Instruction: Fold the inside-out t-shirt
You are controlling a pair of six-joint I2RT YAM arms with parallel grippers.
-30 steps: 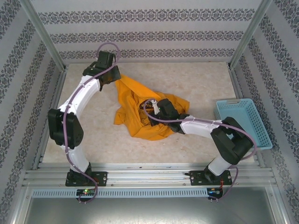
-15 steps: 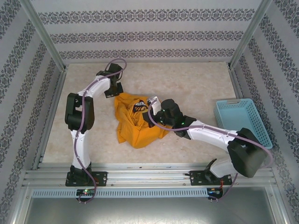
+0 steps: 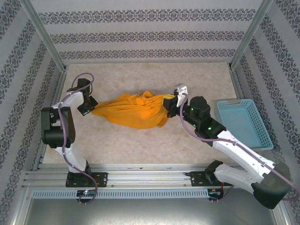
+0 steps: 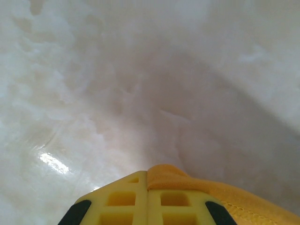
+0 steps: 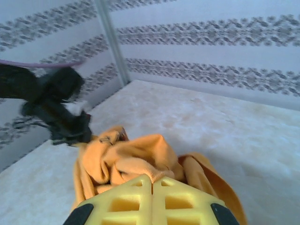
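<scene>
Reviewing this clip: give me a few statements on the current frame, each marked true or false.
1. The t-shirt lies in the light-blue basket. False: it stretches between both grippers, apart from the basket.
2. The left gripper has its jaws shut on cloth. True.
3. The right gripper has its jaws open. False: they are shut on the shirt's other end.
4. The shirt is bunched, not folded flat. True.
</scene>
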